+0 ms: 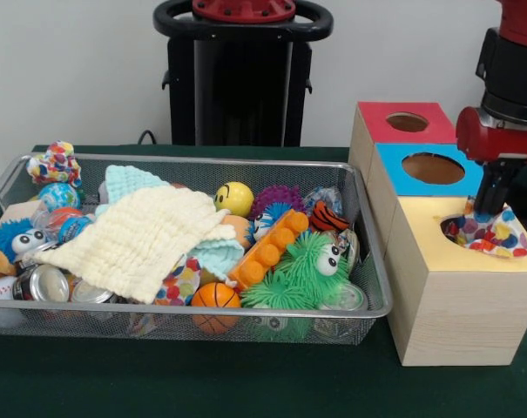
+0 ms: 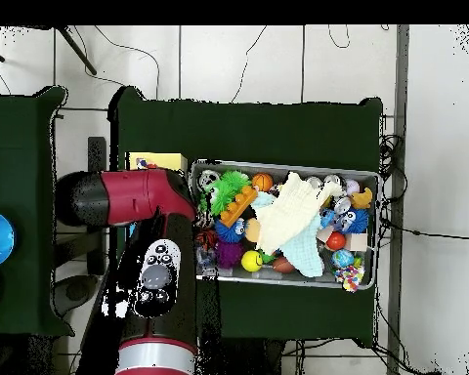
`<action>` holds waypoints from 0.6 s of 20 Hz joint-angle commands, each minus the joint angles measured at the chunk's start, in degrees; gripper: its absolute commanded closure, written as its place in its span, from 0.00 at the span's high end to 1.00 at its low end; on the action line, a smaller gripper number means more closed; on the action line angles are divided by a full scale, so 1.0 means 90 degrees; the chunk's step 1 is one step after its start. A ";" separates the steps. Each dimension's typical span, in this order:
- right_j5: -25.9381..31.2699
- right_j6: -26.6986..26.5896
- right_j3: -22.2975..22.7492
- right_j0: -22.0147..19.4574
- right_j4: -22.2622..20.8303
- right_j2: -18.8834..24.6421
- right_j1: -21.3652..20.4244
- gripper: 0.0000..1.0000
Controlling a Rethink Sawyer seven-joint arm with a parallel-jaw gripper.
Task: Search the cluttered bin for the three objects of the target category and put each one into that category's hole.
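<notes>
My gripper (image 1: 484, 207) hangs over the round hole in the yellow-topped wooden box (image 1: 459, 296) at the right. It looks shut on a polka-dot cloth (image 1: 498, 233), which rises to the fingers and drapes half in the hole, half over its rim. The wire bin (image 1: 246, 311) holds a cream cloth (image 1: 145, 235), a mint cloth (image 1: 128, 181) and another polka-dot cloth (image 1: 56, 163) in its far left corner. From above, the red arm (image 2: 146, 200) hides the gripper; the cream cloth (image 2: 292, 210) lies across the bin (image 2: 376, 225).
Blue-topped (image 1: 433, 165) and red-topped (image 1: 407, 122) boxes stand behind the yellow one. The bin also holds a yellow smiley ball (image 1: 235, 198), a small basketball (image 1: 215, 300), a green fuzzy toy (image 1: 302, 274), an orange brick (image 1: 270, 248) and cans (image 1: 41, 283).
</notes>
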 commanded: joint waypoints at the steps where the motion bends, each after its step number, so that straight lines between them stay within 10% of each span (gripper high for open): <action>1: 0.1043 0.1294 -0.0021 0.0029 0.0190 0.0147 0.0059 0.00; 12: 0.0707 0.1444 0.0051 0.0120 0.0280 0.0194 0.0185 0.00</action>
